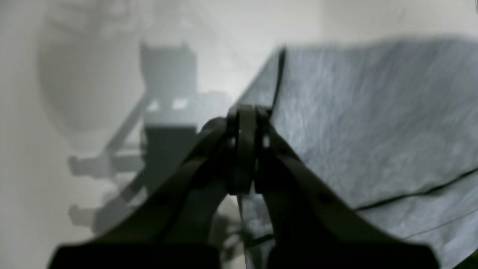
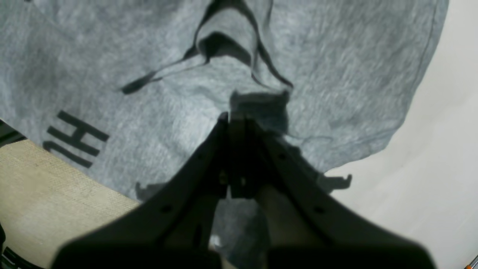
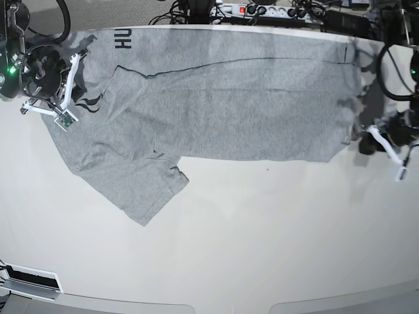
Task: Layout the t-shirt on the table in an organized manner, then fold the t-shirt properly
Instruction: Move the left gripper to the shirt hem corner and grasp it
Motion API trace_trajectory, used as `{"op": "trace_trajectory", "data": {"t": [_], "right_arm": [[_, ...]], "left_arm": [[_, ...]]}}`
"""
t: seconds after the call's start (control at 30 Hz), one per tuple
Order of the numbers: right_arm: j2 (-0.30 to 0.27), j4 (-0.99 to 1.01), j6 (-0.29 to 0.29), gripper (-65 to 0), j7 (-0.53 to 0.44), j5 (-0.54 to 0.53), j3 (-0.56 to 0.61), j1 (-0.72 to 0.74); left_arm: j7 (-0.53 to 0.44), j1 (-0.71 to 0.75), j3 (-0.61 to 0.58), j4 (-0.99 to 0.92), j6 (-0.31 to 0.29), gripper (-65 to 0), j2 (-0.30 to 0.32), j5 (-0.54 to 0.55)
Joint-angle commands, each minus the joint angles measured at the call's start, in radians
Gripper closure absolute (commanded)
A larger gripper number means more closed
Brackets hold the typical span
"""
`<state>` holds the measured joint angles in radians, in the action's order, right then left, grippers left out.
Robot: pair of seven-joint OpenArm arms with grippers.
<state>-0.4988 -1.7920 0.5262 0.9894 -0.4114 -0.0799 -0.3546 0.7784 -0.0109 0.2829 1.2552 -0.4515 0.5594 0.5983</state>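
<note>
The heather-grey t-shirt [image 3: 229, 111] lies spread lengthwise along the far part of the white table [image 3: 262, 248]. Its far edge, with black lettering [image 3: 123, 40], hangs over the table's back. One sleeve [image 3: 144, 190] points toward the front. My right gripper [image 3: 88, 104] is above the shirt's left end; in the right wrist view it [image 2: 237, 119] is shut, with wrinkles in the shirt [image 2: 336, 74] running to its tip. My left gripper [image 3: 359, 136] sits at the shirt's right hem; in the left wrist view it [image 1: 246, 116] is shut on nothing, above the shirt's [image 1: 373, 112] edge.
A power strip and tangled cables [image 3: 262, 10] lie behind the table's back edge. Beige floor [image 2: 37, 186] shows past the shirt in the right wrist view. A dark slotted fitting [image 3: 29, 278] sits at the table's front left corner. Bare table [image 1: 37, 149] lies in front of the left gripper.
</note>
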Motion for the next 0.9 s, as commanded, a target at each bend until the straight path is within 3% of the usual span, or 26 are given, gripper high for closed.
{"op": "trace_trajectory", "data": {"t": [0.0,0.2,0.53,0.67,0.87], "right_arm": [[-0.017,-0.014,0.002,0.0,-0.019,-0.007,-0.006,0.005],[-0.017,-0.013,0.000,0.0,-0.028,-0.007,-0.006,0.005],[-0.017,-0.013,0.000,0.0,-0.035,-0.007,-0.006,0.005],[-0.016,-0.013,-0.013,0.0,-0.044,-0.006,-0.006,0.005],[-0.017,-0.013,-0.022,0.0,-0.044,-0.007,-0.006,0.005]], "left_arm": [[-0.038,-0.024,-0.008,0.005,-0.001,0.0,0.022,-0.001],[-0.104,-0.080,-0.097,-0.087,-0.001,0.0,0.021,-0.057],[-0.211,-0.209,-0.100,-0.350,-0.006,0.0,-0.024,-0.109],[-0.187,-0.237,-0.100,-0.348,-0.055,0.0,-0.022,-0.077],[-0.029,-0.253,-0.099,-0.270,-0.058,0.0,-0.008,-0.005]]}}
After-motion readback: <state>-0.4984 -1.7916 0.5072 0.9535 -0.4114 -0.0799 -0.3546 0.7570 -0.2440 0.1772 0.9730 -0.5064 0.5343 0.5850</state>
